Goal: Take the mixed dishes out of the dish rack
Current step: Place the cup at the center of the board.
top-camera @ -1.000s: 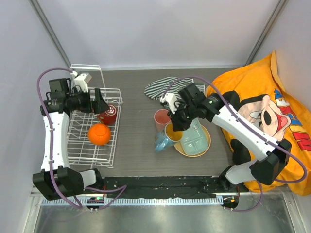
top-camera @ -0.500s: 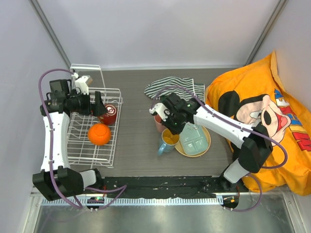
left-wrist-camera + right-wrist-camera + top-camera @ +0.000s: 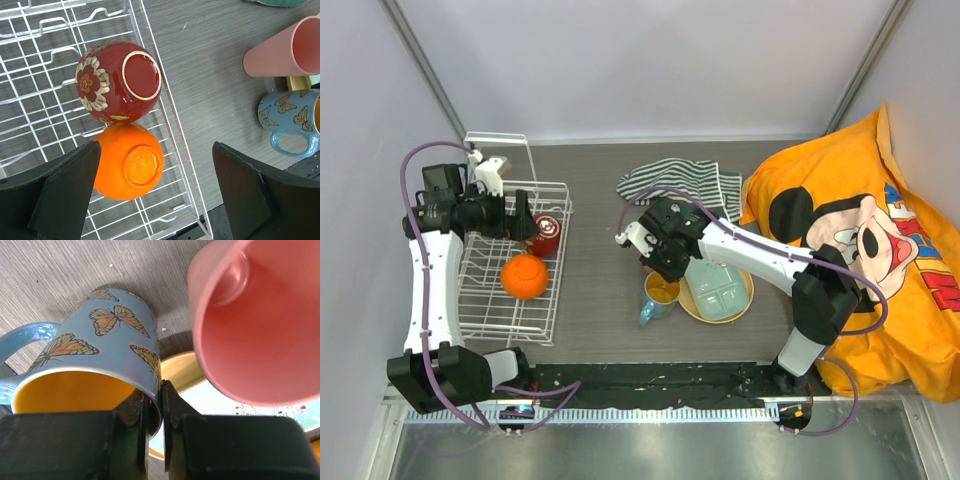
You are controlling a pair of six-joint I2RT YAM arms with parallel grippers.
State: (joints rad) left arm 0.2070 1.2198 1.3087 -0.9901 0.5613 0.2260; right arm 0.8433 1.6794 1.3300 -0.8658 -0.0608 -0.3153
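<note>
Now, top view: your right gripper (image 3: pixel 663 278) has lowered the mug (image 3: pixel 658 296) beside the tray (image 3: pixel 720 290) and plate (image 3: pixel 749 296); four dishes look unloaded. Left wrist: the left gripper (image 3: pixel 157 192) gapes wide over two bowls inside the rack, a red bowl (image 3: pixel 120 82) and an orange bowl (image 3: pixel 131 162); one cup (image 3: pixel 280 52) and the mug sit right of it. Right wrist: fingers (image 3: pixel 175 412) pinch the mug's rim.

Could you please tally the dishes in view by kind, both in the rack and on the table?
Bowls: 2 (red bowl, orange bowl)
Cups and mugs: 2 (pink cup, butterfly mug)
Plates: 1 (tan plate)
Divided trays: 1 (green tray)
Total: 6
</note>
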